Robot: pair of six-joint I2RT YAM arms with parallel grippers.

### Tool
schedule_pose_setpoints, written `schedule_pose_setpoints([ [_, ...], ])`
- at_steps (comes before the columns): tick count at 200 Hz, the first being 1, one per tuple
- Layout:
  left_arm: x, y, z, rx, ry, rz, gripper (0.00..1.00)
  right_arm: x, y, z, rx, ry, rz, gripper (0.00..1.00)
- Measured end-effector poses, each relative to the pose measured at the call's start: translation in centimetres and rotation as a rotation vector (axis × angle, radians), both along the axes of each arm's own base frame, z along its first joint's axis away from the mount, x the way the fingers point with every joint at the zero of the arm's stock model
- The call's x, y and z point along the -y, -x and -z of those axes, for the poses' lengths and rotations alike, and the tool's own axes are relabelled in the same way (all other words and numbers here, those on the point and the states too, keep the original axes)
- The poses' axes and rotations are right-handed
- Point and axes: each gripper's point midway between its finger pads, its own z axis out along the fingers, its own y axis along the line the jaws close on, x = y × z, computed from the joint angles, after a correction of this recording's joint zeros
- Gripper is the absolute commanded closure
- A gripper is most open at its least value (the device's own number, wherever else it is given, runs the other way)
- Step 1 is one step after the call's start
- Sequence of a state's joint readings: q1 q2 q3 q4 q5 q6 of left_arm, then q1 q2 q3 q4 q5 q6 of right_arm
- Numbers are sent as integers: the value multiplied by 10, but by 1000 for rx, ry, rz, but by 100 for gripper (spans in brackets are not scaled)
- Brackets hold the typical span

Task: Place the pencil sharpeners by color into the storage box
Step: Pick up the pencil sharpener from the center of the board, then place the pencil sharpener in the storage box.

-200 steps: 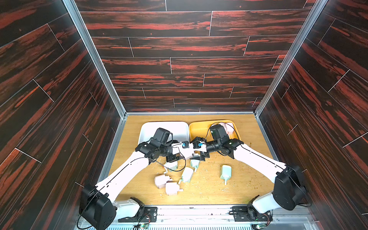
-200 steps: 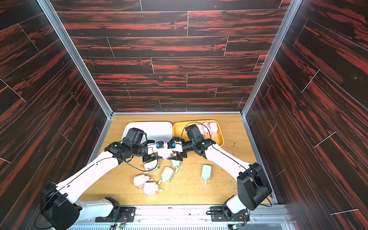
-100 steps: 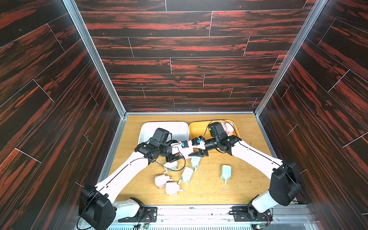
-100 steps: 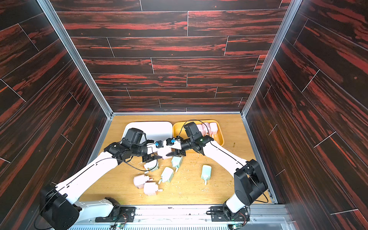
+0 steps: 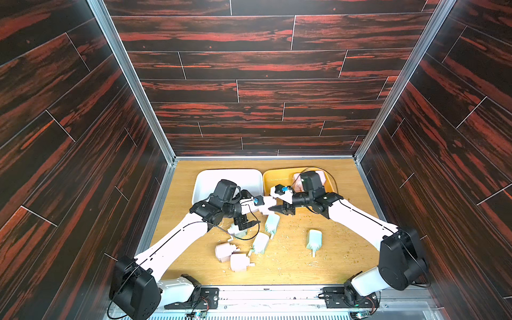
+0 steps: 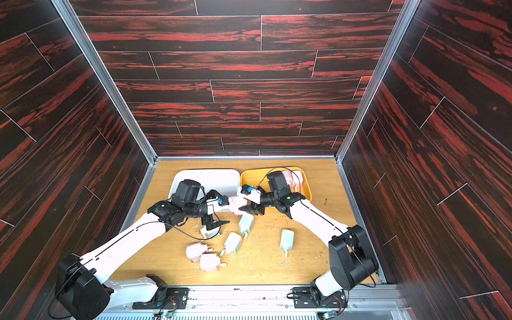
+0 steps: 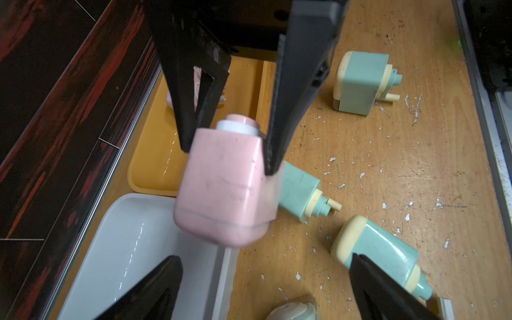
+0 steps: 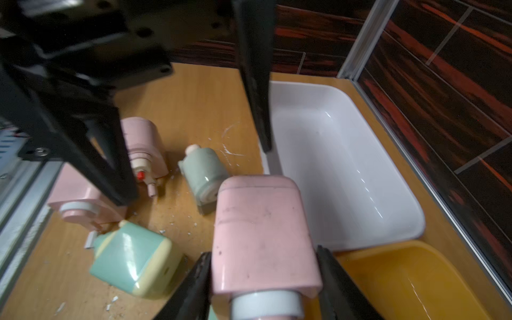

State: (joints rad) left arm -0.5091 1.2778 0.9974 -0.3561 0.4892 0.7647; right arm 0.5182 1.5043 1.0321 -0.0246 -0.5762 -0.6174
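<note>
Left gripper fingers released, right gripper holds pink sharpener

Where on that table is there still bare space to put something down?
Free: the white plastic tray, and the wooden tabletop between the lone mint green sharpener and the right wall. Crowded: the middle, where pink sharpeners and green ones cluster, and both tools meet.
</note>
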Motion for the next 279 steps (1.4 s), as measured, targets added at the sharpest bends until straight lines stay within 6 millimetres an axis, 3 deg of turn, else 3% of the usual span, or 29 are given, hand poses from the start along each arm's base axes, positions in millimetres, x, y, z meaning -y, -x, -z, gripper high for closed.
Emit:
schedule_pose_setpoints([
  [75,16,-31,-5,9,216,-134,0,34,-66,-23,18,-157,466,100],
  [118,11,-61,-5,15,348,-327,0,56,-92,-30,-20,-300,696,100],
  [180,-30,-123,17,-21,475,-809,0,71,-123,4,-97,-349,901,100],
  [214,-39,-156,17,-83,515,-1010,0,82,-134,29,-105,-313,993,100],
  [244,-41,-164,23,-129,530,-1081,0,86,-145,48,-108,-269,1045,100],
  [279,-43,-169,40,-195,530,-1151,0,88,-168,51,-79,-225,1137,100],
])
